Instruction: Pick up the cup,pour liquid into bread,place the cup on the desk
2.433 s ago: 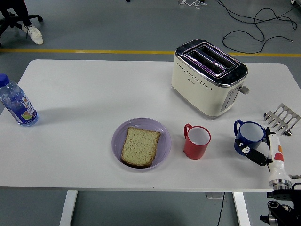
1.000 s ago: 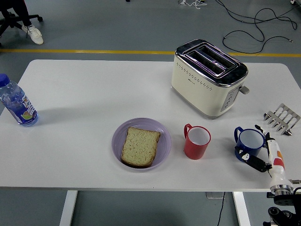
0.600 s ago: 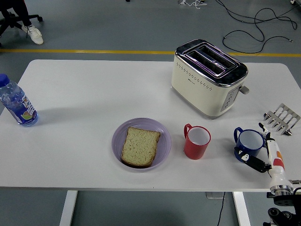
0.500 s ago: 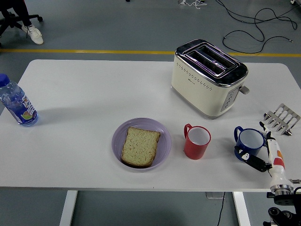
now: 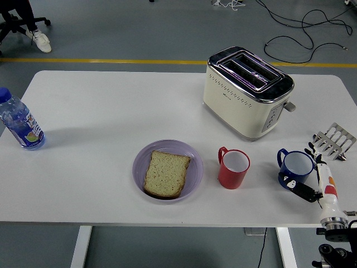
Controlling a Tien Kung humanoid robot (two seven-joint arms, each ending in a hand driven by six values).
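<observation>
A blue cup [image 5: 295,163] stands on the white table [image 5: 100,111] near its front right corner, handle to the left. My right hand [image 5: 310,181] comes up from the lower right corner and wraps it: the black thumb [image 5: 298,187] lies on its near side and a white finger [image 5: 323,176] along its right side. A slice of bread [image 5: 166,173] lies on a purple plate [image 5: 139,159] at the front middle. Between the plate and the blue cup stands a red cup [image 5: 233,168]. The left hand is out of view.
A cream toaster [image 5: 246,92] stands behind the cups. A metal rack [image 5: 333,139] lies at the right edge, just behind my hand. A blue-capped water bottle [image 5: 20,123] stands at the far left edge.
The blue cup and my right hand have come down and a little toward the near edge since the earliest frame. Over the last second they have barely moved.
</observation>
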